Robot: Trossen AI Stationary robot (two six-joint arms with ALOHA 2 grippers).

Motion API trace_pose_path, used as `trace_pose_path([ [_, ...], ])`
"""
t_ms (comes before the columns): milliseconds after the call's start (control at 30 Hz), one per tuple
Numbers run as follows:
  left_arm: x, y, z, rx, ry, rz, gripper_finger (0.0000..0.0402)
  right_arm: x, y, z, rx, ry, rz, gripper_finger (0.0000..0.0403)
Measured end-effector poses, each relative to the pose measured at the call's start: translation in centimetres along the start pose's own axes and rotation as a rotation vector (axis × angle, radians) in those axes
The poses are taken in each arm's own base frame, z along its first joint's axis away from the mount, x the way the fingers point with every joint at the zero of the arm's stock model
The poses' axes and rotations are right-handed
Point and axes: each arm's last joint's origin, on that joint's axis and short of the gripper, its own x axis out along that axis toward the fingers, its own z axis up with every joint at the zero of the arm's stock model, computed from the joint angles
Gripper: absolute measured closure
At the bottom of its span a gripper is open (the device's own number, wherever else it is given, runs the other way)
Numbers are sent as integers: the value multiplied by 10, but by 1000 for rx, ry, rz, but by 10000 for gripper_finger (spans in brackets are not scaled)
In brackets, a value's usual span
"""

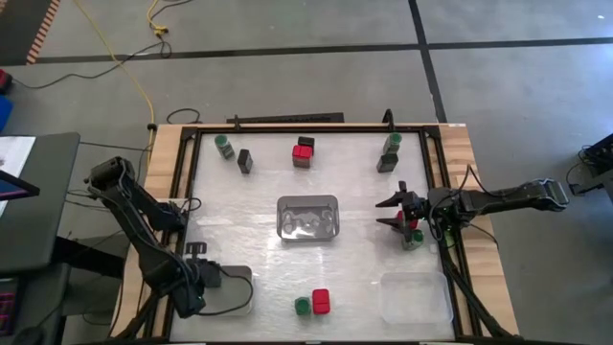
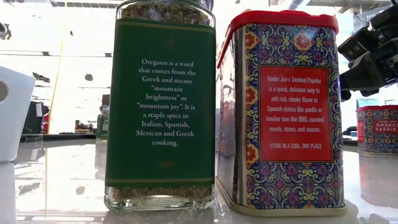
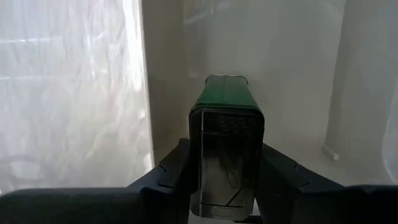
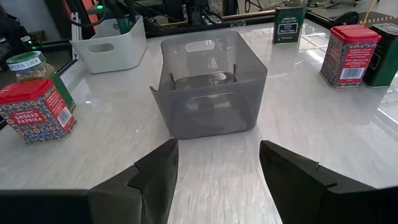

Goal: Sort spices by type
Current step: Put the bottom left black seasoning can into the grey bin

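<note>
Sorting is standing at an early stage, judged from the layout: most spices are still lying scattered over the table [image 1: 259,278]. At twelve o'clock from the grey bin [image 1: 307,218] a red-topped tin [image 1: 303,153] is sitting just in front of a dark-topped one; at eleven o'clock a green-lidded jar [image 1: 224,146] and a dark tin [image 1: 245,161] are standing mixed; at one o'clock two more containers [image 1: 388,151] are waiting. At six o'clock an oregano jar [image 2: 165,106] and a paprika tin [image 2: 283,112] are standing just beside each other.

The left gripper [image 3: 227,180] is holding a dark-lidded green tin [image 3: 227,134] clamped between its fingers, inside the white bin [image 1: 230,287] at seven o'clock, so this bin is apparently receiving the green kind. The right gripper [image 1: 400,217] is hovering with fingers parted and empty at three o'clock, over a red-topped container [image 1: 413,236]. The grey bin is showing no spice inside; the clear bin [image 1: 414,297] at five o'clock is also looking empty.
</note>
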Motion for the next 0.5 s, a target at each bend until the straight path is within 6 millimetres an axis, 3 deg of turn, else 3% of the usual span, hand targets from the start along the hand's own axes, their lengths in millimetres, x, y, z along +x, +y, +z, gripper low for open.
trace_pose_path([
  [500, 4, -2, 1, -35, -7, -35, 278, 0, 0, 0, 0, 0, 0, 148],
])
